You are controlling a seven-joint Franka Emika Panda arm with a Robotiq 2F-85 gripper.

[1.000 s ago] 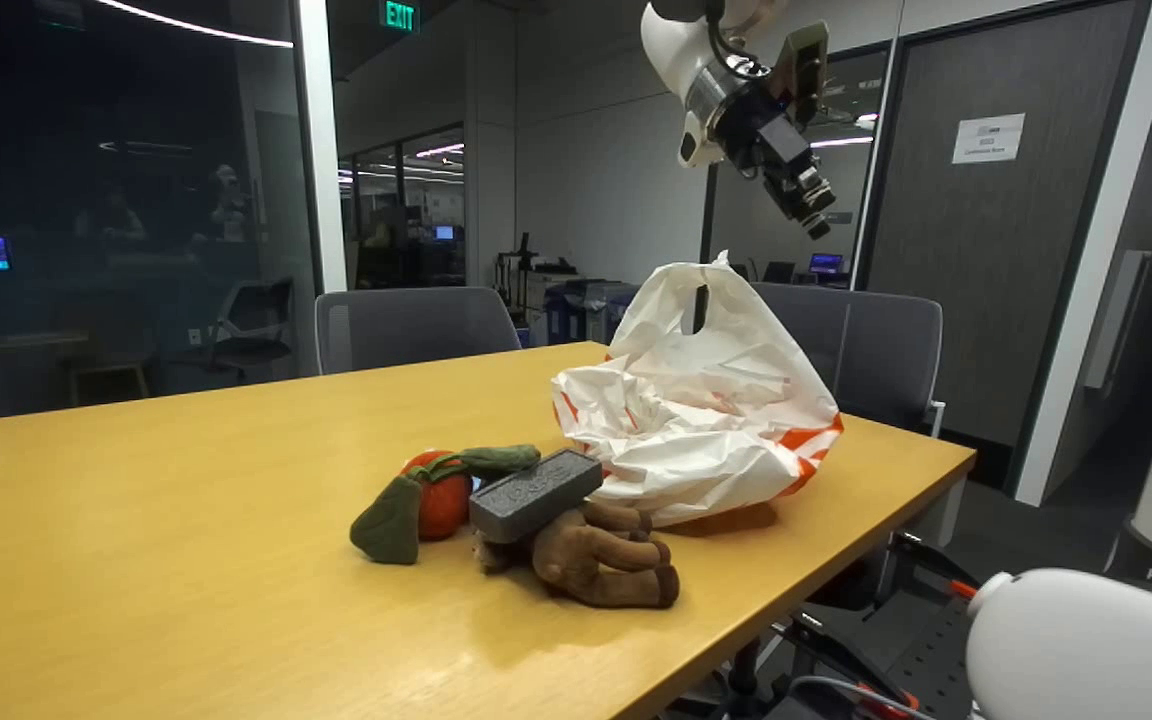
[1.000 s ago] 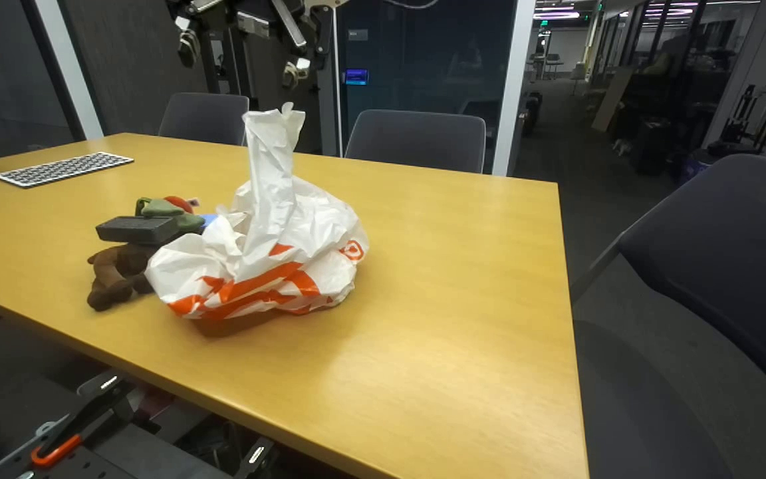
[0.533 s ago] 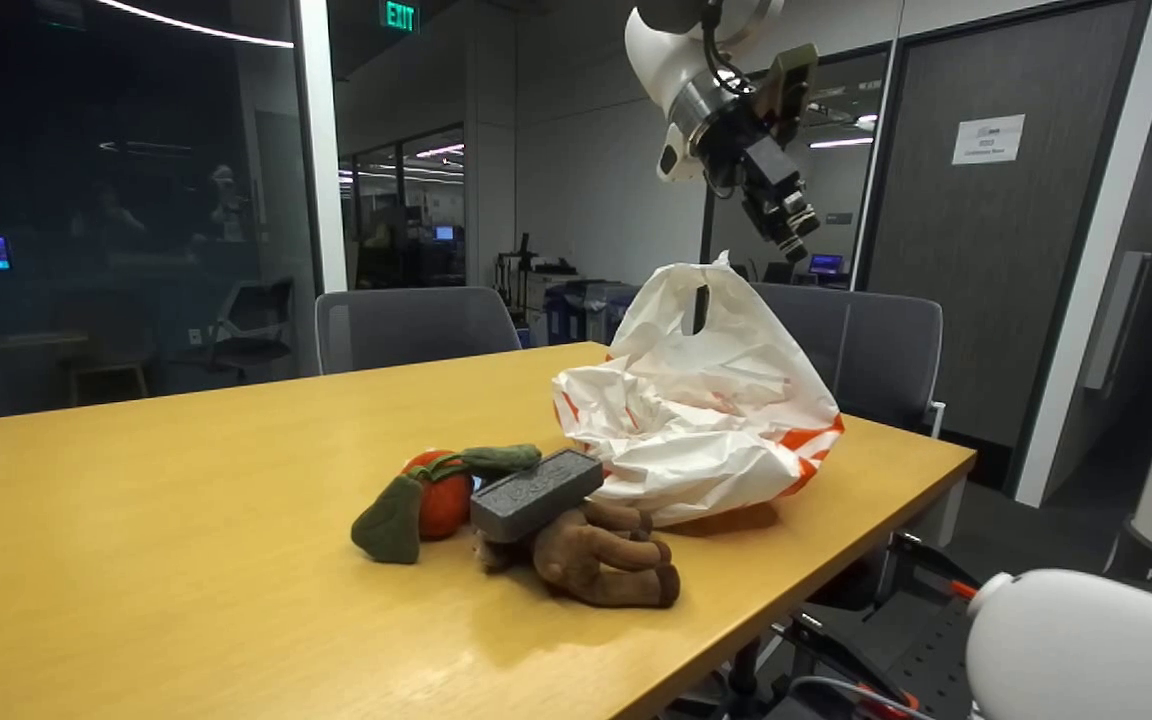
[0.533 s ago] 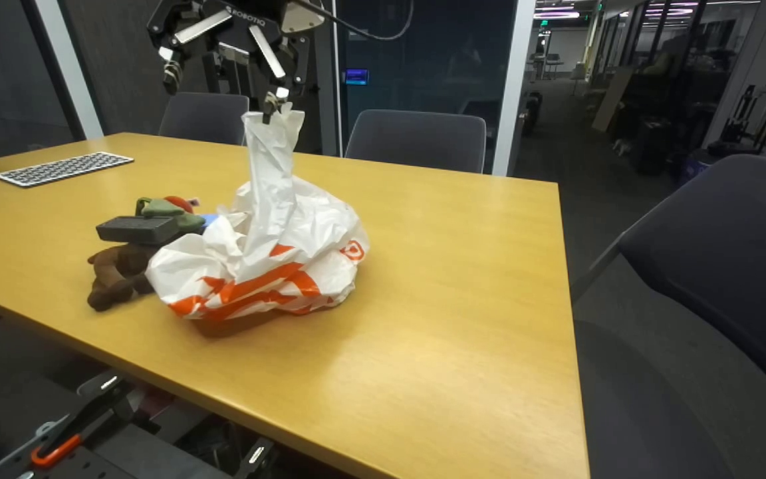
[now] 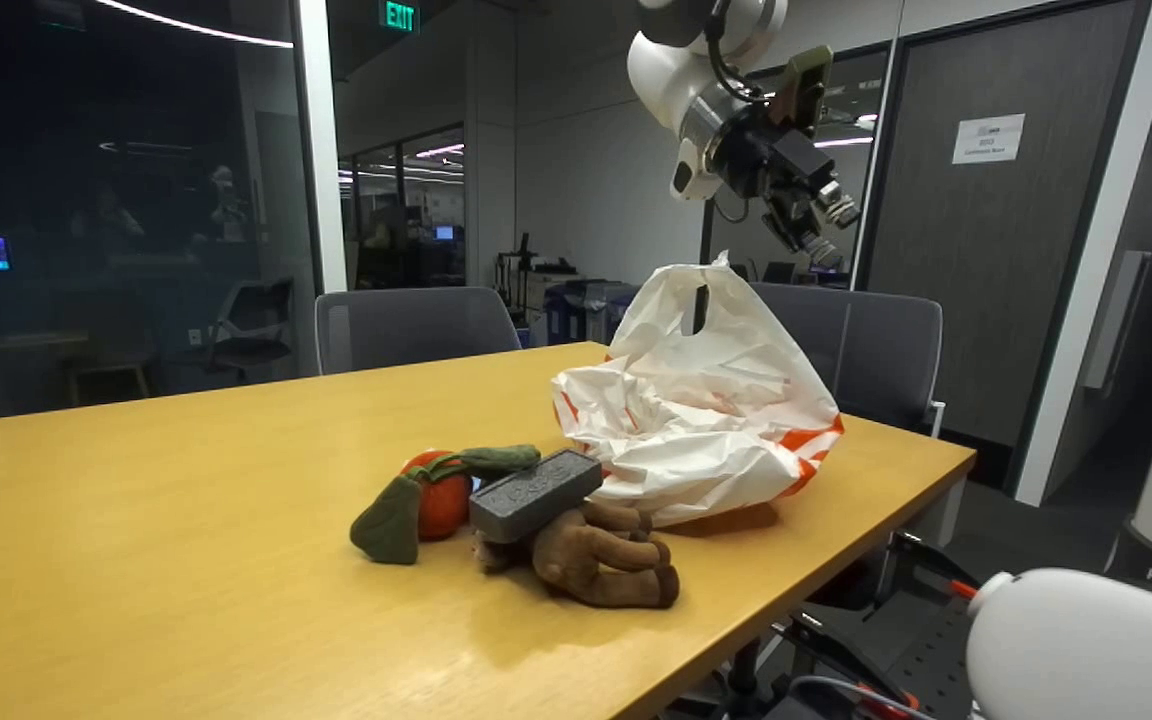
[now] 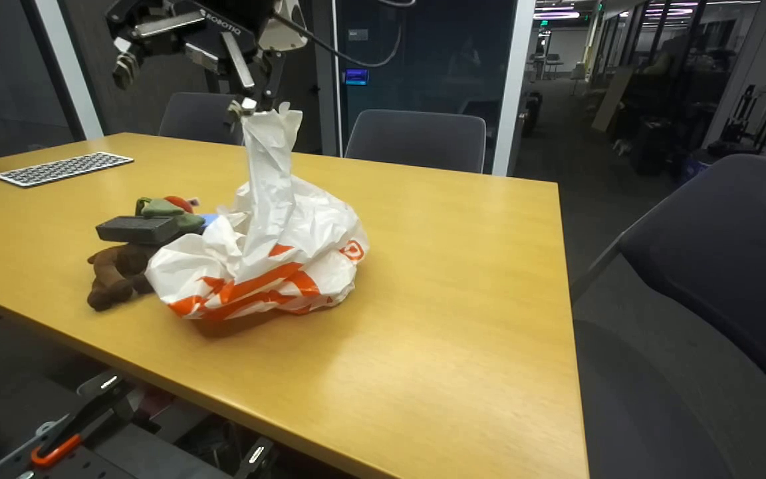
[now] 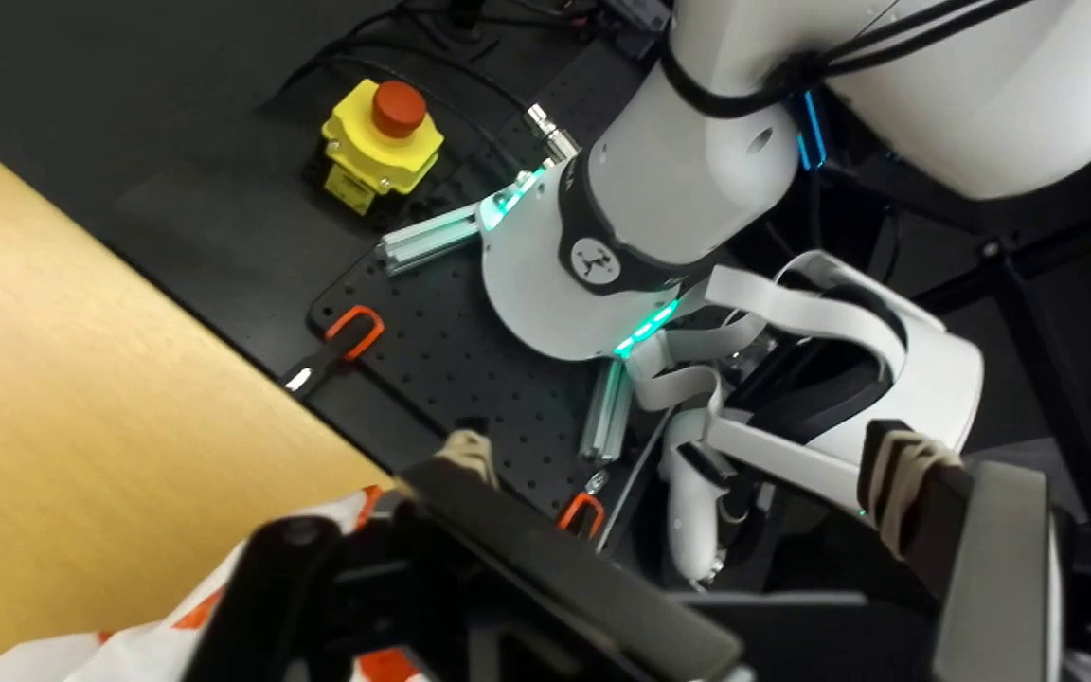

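A yellow box [image 7: 380,152] with a red button [image 7: 400,108] is shown only in the wrist view, and a keyboard [image 6: 64,169] is seen only in an exterior view. The gripper [image 6: 182,92] is held in the air with its fingers [image 7: 913,478] spread wide, near a white plastic bag [image 5: 706,440] but apart from it. The bag is set on the table [image 6: 463,299] just beside a brown soft toy [image 5: 576,560] and a grey brick [image 5: 536,493]. It is crumpled, with a raised handle [image 5: 736,310] whose slotted shape is revealed in an exterior view. Its sides are marked with orange, and a round logo [image 6: 352,250] is shown in an exterior view.
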